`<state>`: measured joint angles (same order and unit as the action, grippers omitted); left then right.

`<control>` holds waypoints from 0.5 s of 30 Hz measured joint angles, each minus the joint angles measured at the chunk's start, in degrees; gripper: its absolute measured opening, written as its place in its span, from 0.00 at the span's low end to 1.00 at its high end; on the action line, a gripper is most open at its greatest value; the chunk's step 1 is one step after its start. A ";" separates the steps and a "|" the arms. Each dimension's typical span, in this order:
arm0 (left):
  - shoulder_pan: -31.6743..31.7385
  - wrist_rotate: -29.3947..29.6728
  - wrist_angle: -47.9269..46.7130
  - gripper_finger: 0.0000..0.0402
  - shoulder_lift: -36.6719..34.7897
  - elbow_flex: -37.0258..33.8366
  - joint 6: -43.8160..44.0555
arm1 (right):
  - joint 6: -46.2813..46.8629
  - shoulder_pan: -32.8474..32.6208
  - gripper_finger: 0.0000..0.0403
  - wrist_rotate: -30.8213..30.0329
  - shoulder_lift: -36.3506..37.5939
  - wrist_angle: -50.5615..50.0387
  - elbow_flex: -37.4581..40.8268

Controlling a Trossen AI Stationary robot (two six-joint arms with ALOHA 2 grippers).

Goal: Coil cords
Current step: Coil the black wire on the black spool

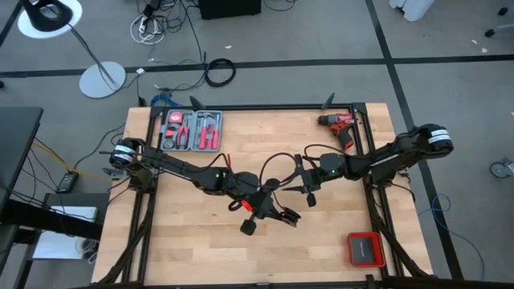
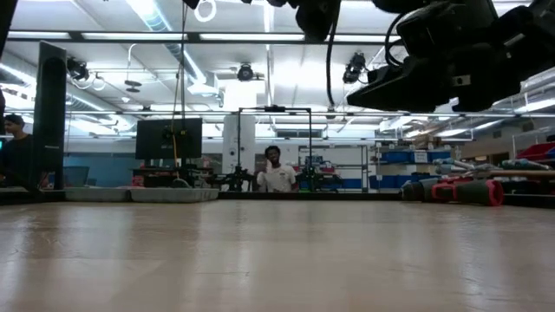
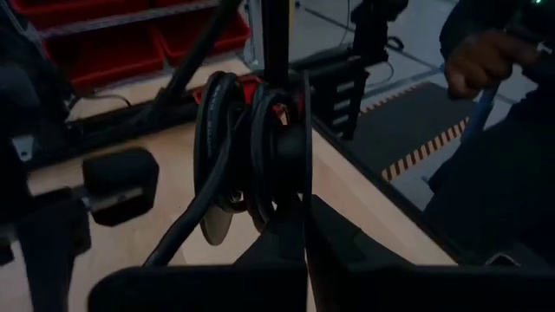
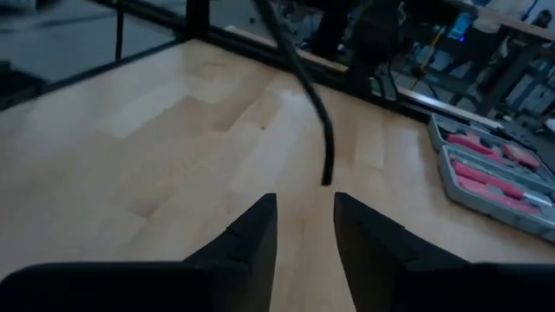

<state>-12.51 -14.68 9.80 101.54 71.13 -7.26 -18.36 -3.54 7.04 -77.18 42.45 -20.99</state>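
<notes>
My left hand (image 3: 290,217) is clamped on the coiled cord (image 3: 251,147). My right hand (image 4: 303,217) stands apart, empty, the loose end (image 4: 327,178) just off its tips at 12 o'clock. It looks light and floppy, so I'd pinch near that end.

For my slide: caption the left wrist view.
Left gripper shut on the coiled black cord above the wooden table.

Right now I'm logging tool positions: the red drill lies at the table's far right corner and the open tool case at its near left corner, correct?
Not quite. The red drill does lie at the far right corner, but the open tool case sits at the table's far left corner, not the near left. The high view shows it.
</notes>
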 joint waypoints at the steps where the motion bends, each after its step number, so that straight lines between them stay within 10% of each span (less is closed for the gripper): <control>1: 0.00 0.00 0.65 0.00 0.00 0.00 0.00 | -0.49 -0.01 0.29 -0.28 0.33 -0.68 0.00; 15: -0.02 0.02 8.67 0.00 0.00 0.00 2.29 | -2.33 -0.44 0.29 -5.84 3.24 0.12 0.00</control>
<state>-12.53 -14.66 18.46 101.54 71.13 -4.97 -20.69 -3.98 1.20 -73.93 42.57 -20.99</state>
